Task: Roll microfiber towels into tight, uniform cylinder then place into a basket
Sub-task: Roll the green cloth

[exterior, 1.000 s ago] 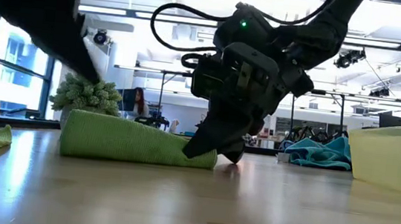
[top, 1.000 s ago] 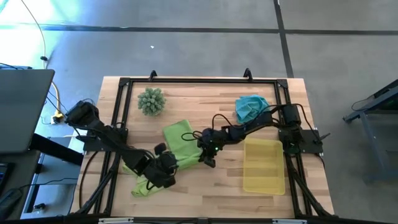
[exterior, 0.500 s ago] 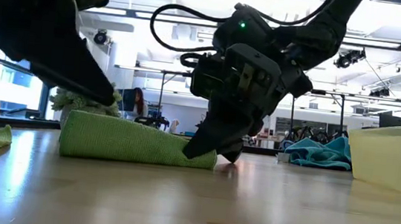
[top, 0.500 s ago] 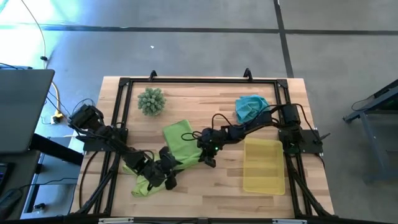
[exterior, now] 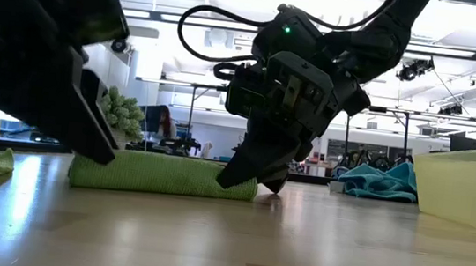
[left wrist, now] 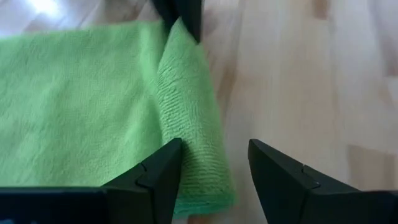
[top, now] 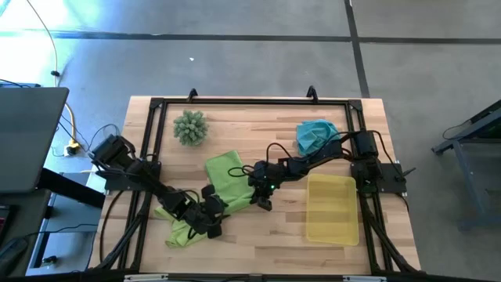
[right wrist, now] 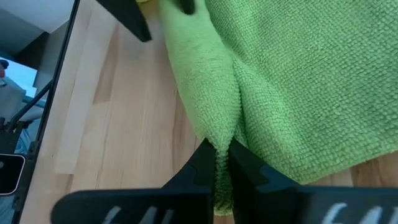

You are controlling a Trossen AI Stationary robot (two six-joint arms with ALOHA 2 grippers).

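Right gripper (top: 261,205) is pinched shut on the rolled edge of the lime towel (top: 225,174) near table (top: 258,239) centre. Left gripper (left wrist: 214,171) is spread open, fingers straddling that fold w/o clamping it (other end). 2nd lime towel (top: 178,229) sits by the front-left edge, teal towel (top: 315,135) toward the back-right corner, basket (top: 332,208) at the right edge.

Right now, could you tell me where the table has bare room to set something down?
Bare wood lies between the spiky plant ball and the teal towel, and along the near edge between the crumpled green towel and the yellow basket. The middle is crowded: the left gripper and right gripper work the green towel.
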